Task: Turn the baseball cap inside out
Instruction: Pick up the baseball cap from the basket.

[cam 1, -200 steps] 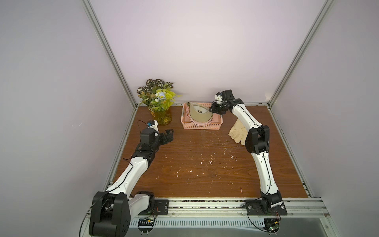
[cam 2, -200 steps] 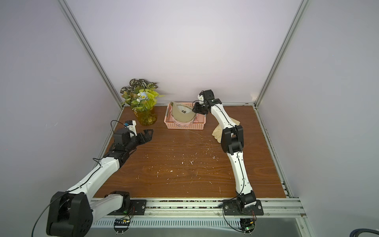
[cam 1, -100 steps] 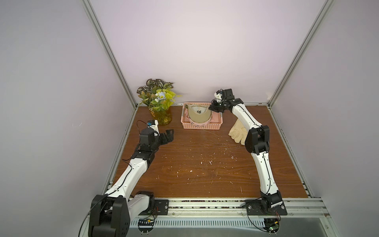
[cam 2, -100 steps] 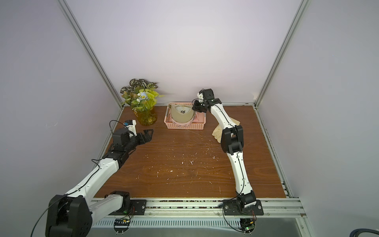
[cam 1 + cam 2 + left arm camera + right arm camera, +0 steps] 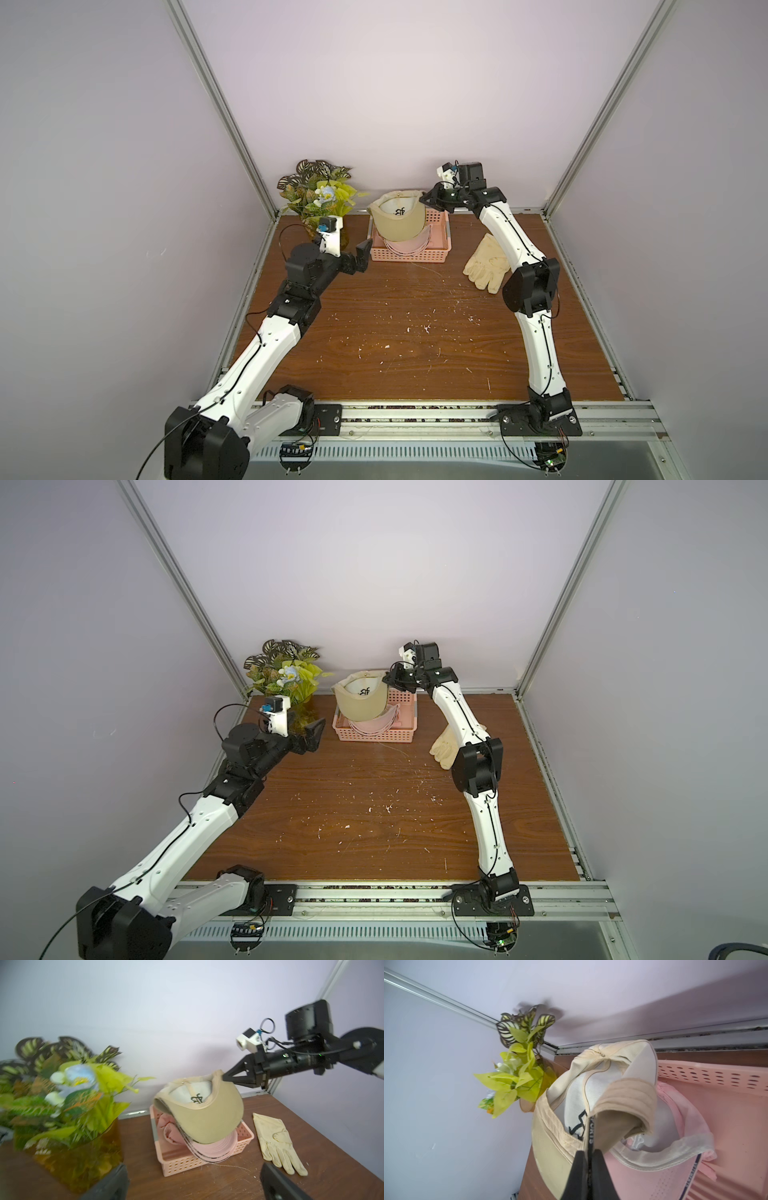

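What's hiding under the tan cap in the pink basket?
A pink cap lies in the pink basket beneath the tan cap. Its crown is mostly covered, and so is the basket floor.

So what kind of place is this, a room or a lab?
Probably a robot test booth in a lab: plain walls box in a small wooden table, and two robot arms are bolted to a metal rail at its front.

Tan baseball cap (image 5: 207,1122): matt woven cloth, with a paler lining inside the crown. Pink cap (image 5: 216,1147) beneath it: cloth, finely perforated on the brim. Basket (image 5: 440,249): pink perforated plastic, smooth. Glove (image 5: 486,266): cream, soft, matt. Tabletop (image 5: 415,353): brown wood grain, slight sheen, scuffed with pale flecks. Vase (image 5: 87,1153): amber, translucent, glossy. Frame posts (image 5: 216,99): brushed metal.
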